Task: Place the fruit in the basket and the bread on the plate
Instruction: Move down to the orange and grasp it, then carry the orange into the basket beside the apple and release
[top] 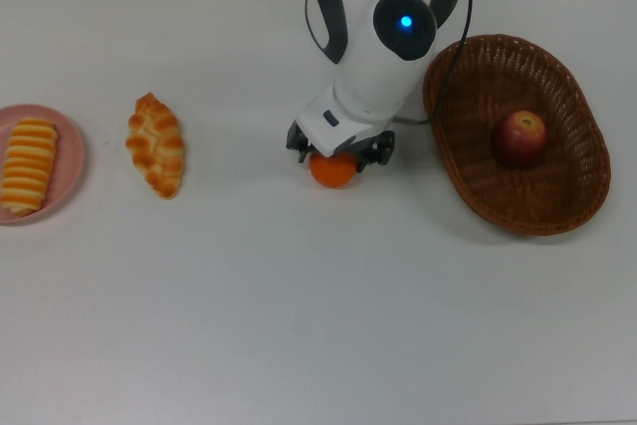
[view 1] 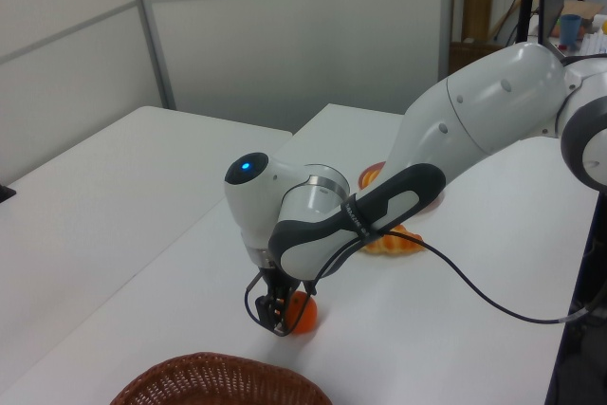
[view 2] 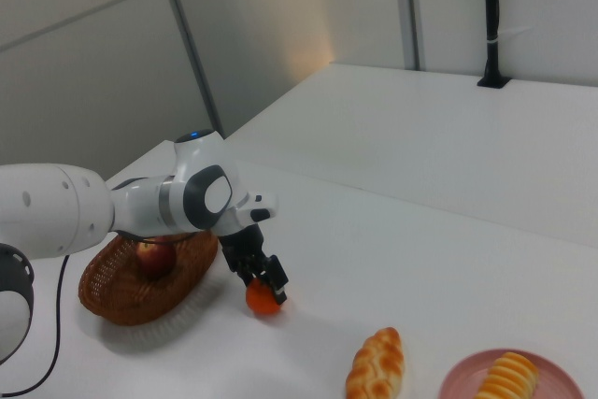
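The orange tangerine [top: 334,173] sits on the white table, just left of the basket [top: 468,97] in the top view. My gripper [top: 336,156] is lowered over it, open, with one finger on each side of the fruit. From the right view the tangerine [view 2: 264,300] shows just under the fingertips. The dark red apple [top: 520,136] lies inside the basket. The braided bread [top: 156,143] lies on the table to the right of the pink plate [top: 72,161] in the top view. The striped roll [top: 28,164] rests on that plate.
The arm's white body [top: 373,27] leans over the table between the tangerine and the basket rim, trailing a black cable [top: 453,32]. In the left view the basket's edge [view 1: 218,381] sits at the bottom, and the braided bread [view 1: 391,244] peeks out behind the arm.
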{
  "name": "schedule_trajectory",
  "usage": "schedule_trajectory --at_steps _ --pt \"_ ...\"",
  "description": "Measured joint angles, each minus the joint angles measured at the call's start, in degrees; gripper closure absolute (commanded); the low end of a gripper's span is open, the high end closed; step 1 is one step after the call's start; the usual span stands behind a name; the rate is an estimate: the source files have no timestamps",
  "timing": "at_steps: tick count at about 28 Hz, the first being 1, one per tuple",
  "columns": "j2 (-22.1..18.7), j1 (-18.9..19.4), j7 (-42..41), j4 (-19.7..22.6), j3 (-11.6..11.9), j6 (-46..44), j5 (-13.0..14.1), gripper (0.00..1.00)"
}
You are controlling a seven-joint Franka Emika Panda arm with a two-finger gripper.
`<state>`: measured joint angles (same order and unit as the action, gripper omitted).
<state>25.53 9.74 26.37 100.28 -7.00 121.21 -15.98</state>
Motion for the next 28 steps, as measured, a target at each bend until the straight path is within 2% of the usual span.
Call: schedule_trajectory --at_steps 1,2,10,17,21,25,28 --pt "0.3 -0.1 0.0 -0.2 0.1 0.1 -0.3 0.91" --pt "0.6 -0.3 0.0 -0.5 0.3 0.2 -0.5 1.0" --pt "1.4 -0.4 0.6 -2.1 0.3 0.2 -0.8 1.0" --pt "-0.6 0.4 3.1 -4.4 -1.4 -1.8 0.0 1.0" --pt "-2.7 0.6 3.3 -8.0 -4.0 -8.4 2.1 1.0" --pt "-4.4 0.9 3.6 -10.9 -7.5 -13.9 2.8 1.0" --pt "-4.9 1.0 4.9 -11.6 -10.1 -15.3 3.0 1.0"
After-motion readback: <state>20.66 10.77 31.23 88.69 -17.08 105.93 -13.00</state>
